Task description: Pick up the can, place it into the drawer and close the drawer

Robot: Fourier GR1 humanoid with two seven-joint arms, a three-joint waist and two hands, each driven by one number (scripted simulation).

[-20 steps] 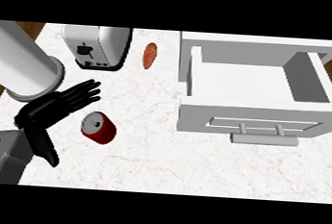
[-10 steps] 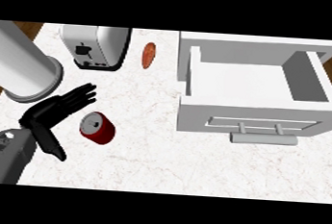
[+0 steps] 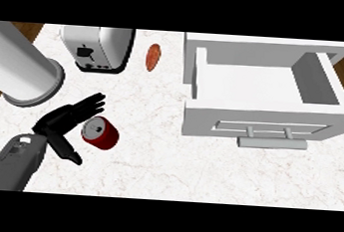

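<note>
Red can (image 3: 100, 132) standing upright on the white marble counter (image 3: 164, 162), well left of the open drawer (image 3: 265, 93). Left hand (image 3: 66, 120) just beside the can's left, fingers straight and spread, thumb pointing down, grasping nothing. Toaster (image 3: 98, 48) and upright grey cylinder (image 3: 19, 71) at the back left. Right hand out of view.

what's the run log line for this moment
left hand: open beside can | can: upright on counter | drawer: open
</note>
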